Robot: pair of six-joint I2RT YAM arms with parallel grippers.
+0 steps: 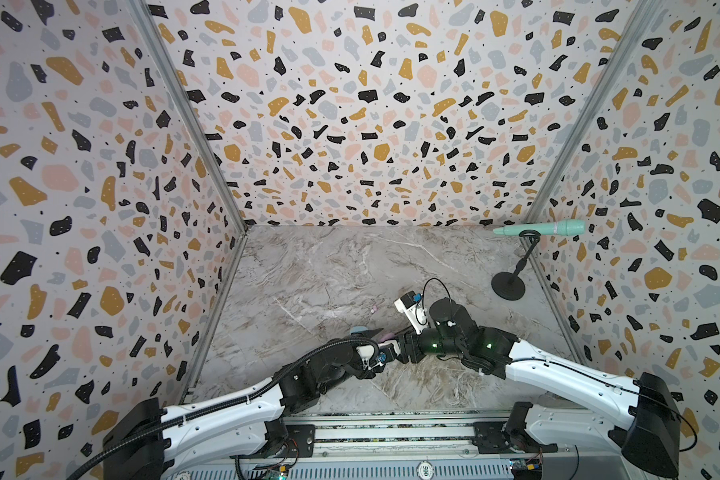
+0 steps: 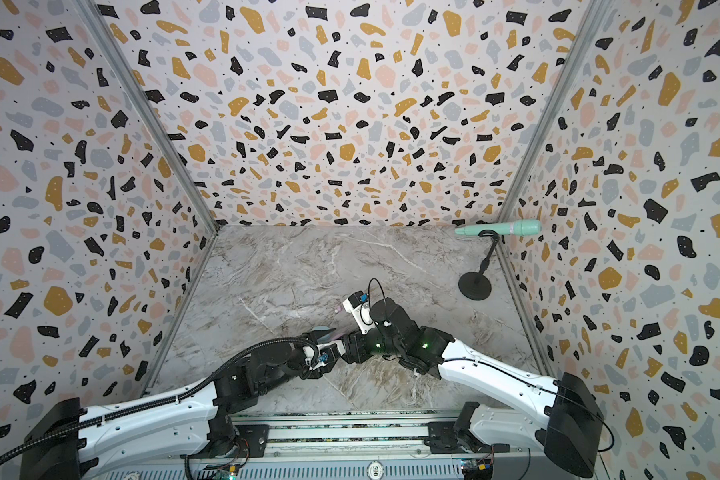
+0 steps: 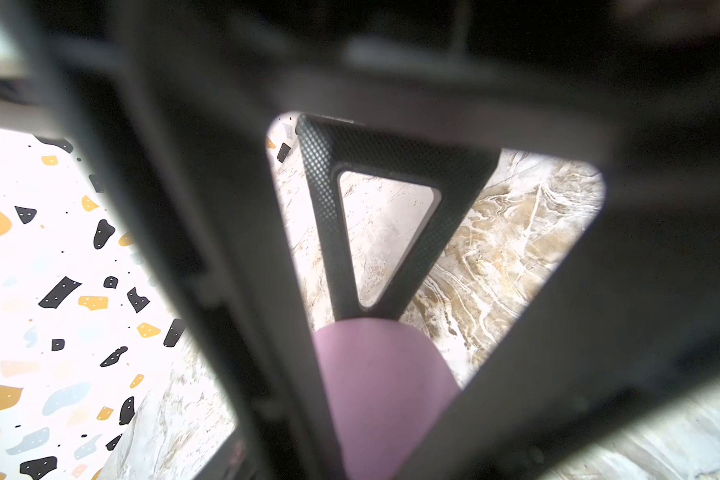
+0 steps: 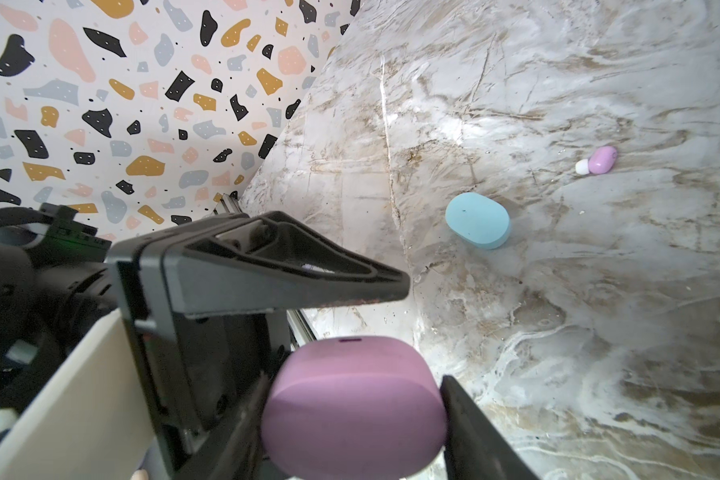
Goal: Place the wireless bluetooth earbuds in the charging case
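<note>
Clamping 1 pink charging case [image 4: 350,415] between its 2 fingers, your right claw [image 4: 352,384] is pressing 1 finger against each side of it, and the case is looking closed. In both top views this grip is sitting near the front middle of the marble tabletop [image 1: 329,266].

Your left claw [image 1: 376,337] is reaching in at that same case from the opposite side. Only 1 of its fingers is showing in the right wrist view, just beside the case. This claw is standing part open, but I cannot tell whether it is touching the case. In the left wrist view the pink case is filling the lower middle as a blur.

You are looking at 2 cases in all. The second, 1 blue charging case [image 4: 477,220], is lying closed on the tabletop near the claws.

You are seeing 1 earbud [image 4: 598,160], pink with a white tip. It is lying loose on the tabletop beyond the blue case, apart from both cases.

At the far right corner, 1 teal microphone [image 1: 545,228] is resting across 1 black stand [image 1: 508,284].
</note>
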